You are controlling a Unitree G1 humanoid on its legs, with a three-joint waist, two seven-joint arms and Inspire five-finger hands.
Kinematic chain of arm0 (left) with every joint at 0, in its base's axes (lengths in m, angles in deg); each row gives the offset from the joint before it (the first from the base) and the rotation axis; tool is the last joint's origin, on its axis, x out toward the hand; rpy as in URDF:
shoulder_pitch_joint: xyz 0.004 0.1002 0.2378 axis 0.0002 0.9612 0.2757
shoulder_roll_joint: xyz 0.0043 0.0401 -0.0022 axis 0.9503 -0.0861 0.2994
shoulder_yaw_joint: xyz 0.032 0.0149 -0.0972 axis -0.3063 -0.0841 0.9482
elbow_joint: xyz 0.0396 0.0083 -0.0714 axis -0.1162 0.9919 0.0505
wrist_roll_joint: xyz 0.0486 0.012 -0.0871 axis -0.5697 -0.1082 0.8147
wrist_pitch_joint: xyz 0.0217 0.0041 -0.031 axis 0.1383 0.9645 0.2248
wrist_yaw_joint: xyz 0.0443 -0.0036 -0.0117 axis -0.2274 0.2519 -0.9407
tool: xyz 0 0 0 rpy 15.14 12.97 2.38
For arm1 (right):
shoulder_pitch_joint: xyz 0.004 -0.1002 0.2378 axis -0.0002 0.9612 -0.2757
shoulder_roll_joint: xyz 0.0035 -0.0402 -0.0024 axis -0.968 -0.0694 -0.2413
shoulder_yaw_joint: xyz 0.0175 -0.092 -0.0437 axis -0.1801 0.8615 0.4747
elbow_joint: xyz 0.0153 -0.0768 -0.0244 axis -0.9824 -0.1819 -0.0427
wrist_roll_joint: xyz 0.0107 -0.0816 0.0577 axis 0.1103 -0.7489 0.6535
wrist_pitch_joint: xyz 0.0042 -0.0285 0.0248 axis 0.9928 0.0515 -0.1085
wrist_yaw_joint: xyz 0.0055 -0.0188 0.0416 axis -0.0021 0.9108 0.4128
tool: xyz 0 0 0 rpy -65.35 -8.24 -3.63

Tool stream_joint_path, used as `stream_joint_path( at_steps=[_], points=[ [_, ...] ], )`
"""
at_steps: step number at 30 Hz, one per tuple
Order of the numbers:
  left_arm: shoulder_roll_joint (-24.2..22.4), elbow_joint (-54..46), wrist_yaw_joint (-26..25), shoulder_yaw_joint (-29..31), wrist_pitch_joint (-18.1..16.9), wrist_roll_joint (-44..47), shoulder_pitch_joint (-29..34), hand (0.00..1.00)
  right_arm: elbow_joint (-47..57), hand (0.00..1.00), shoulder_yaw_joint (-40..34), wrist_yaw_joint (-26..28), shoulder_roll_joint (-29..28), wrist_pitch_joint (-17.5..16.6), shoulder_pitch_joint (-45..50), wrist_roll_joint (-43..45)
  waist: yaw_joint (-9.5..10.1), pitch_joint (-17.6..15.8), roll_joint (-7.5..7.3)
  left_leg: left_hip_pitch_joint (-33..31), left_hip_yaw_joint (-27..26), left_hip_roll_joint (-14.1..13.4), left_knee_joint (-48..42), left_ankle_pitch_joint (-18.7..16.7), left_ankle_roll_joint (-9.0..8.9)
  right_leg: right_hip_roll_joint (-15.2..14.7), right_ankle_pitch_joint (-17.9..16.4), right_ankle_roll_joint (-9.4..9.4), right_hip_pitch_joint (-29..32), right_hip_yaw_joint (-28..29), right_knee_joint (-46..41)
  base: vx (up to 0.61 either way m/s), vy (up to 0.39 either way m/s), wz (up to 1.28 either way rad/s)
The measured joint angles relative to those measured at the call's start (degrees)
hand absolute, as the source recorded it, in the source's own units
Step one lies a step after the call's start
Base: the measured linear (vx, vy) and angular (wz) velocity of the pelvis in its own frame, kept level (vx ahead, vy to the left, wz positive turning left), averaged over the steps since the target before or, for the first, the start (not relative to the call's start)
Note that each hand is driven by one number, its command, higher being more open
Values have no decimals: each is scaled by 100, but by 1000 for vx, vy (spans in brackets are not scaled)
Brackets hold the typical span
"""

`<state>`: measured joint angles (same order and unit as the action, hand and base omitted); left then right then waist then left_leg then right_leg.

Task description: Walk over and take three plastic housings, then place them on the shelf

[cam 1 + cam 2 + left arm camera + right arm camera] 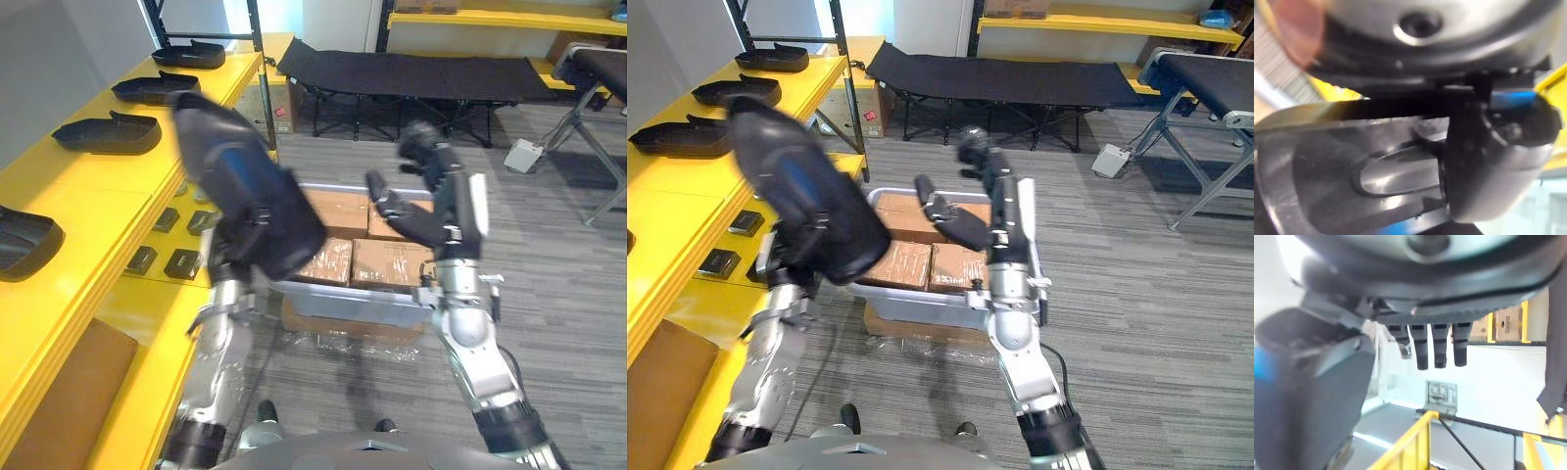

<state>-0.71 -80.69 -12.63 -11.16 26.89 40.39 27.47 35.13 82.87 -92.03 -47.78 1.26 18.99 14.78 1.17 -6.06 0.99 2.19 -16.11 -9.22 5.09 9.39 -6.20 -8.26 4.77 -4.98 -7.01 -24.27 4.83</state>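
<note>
The left hand [1488, 161] grasps a large glossy black moulded plastic housing with a blue patch [250, 201]. The housing is held raised at centre left of the head views, tilted, with its upper end toward the upper left. In the left wrist view the thumb lies across the rim of this housing, against its grey inner surface. The fingers are hidden behind the part. The right hand [426, 220] is raised right of centre, apart from the housing. It is released: the fingers [1421, 347] are half bent and hold nothing. A long yellow shelf [118, 186] runs along the left side of the frame. Four more black plastic housings [106, 134] lie in a row on its top surface and are spaced apart. The nearest one [20, 240] is at the left edge. Small flat black rectangular parts [182, 262] lie on the lower yellow tier, just left of the held housing. A grey plastic bin [338, 302] stands on the grey carpet at frame centre, between the two arms. It is packed with brown cardboard boxes [392, 262]. A black folding cot [411, 73] stands at upper centre.
</note>
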Motion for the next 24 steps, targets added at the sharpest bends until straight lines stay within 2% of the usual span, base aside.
stream_joint_path(
  at_steps=[4, 6, 9, 11, 14, 18, 21, 24],
  points=[
    [-7, -509, -744, 203, -217, -1058, 339, 0, 27, 100, -212, 46, -180, 3, 322, 431, 37, 107, -127, -88, 82, 18, 0, -1, -1, -12, -18, -5, 17, -87, 0, 27, -1, 14],
    [-28, -708, -898, 149, -218, -1497, 476, 0, 119, 100, -197, 390, -324, -11, 514, 1123, 32, 118, -142, -97, 81, 39, 0, -23, 23, -32, -22, -11, 25, -86, 0, 0, 0, 0],
    [-49, -788, -934, 69, -217, -1648, 526, 0, 202, 100, -214, 1407, -604, -249, 778, 3332, -6, 161, -126, -173, 45, 57, 0, -24, 23, -54, -16, -19, 122, -62, 0, 15, 7, -4],
    [-57, -791, -928, 106, -220, -1634, 689, 0, 202, 100, -260, 1739, -744, -289, 995, 3853, -56, 195, -119, -161, 25, 55, -1, -29, 11, -55, -17, -19, 122, -52, 0, 38, -3, -6],
    [-115, -790, -908, 241, -221, -1552, 987, 0, 171, 100, -384, 1791, -827, -245, 1318, 3825, -149, 210, -93, -151, -1, 49, -3, -47, -7, -53, -24, -20, 133, -35, -1, 44, -9, -6],
    [-357, -792, -882, 571, -276, -1093, 1187, 0, -755, 100, -548, 1904, -785, 182, 1382, 3774, -113, 212, -78, -167, 6, 41, -12, -67, -14, -46, -38, -14, 142, -41, -2, 24, -5, -2],
    [-444, -881, -887, 788, -330, -906, 1320, 0, -1920, 100, -467, 1926, -769, 491, 1194, 3766, 25, 205, -19, -201, 150, 55, -20, -88, 20, -46, -63, -22, 60, -162, -31, 37, -6, 25],
    [-608, -1212, -973, 1088, -383, -906, 1630, 0, -2504, 100, -142, 1943, -756, 769, 1163, 3754, 218, 212, 166, -395, 579, 96, -21, -13, -1, -26, -151, -51, -60, -626, -34, 32, -18, 65]
  ],
)
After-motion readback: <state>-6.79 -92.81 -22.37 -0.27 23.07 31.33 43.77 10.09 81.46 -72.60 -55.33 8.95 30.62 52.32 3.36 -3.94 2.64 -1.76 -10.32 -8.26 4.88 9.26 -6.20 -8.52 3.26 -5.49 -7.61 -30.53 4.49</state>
